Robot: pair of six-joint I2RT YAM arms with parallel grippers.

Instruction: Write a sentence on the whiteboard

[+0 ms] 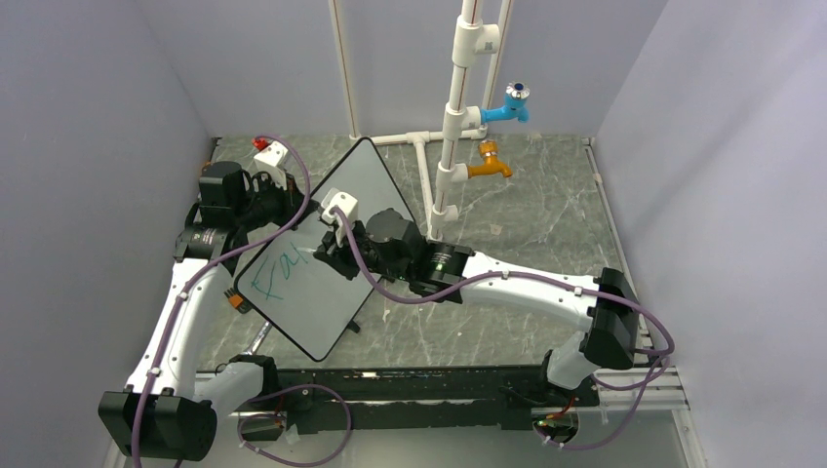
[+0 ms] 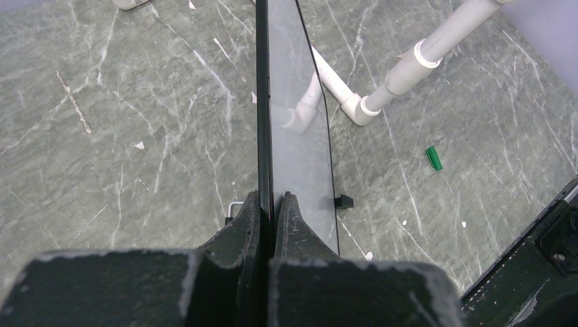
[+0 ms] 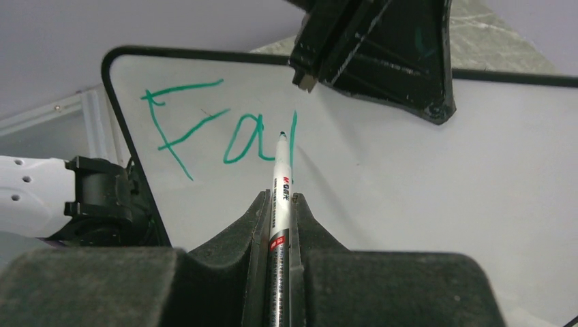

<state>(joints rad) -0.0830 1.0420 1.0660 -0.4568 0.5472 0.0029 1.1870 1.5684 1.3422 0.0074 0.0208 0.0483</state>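
The whiteboard (image 1: 322, 292) stands tilted on edge over the table, its face towards the right arm. My left gripper (image 2: 272, 201) is shut on the board's black rim (image 2: 264, 102); its fingers (image 3: 382, 48) show at the board's top in the right wrist view. Green writing reading "Fai" (image 3: 204, 129) sits at the board's upper left corner, and shows small in the top view as green strokes (image 1: 278, 278). My right gripper (image 3: 281, 197) is shut on a white marker (image 3: 281, 180), whose green tip is just off the board beside the last stroke.
A white pipe frame (image 1: 451, 127) with a blue tap (image 1: 512, 102) and an orange tap (image 1: 488, 168) stands behind the board. A small green cap (image 2: 434, 158) lies on the marbled table. Grey walls close in on three sides.
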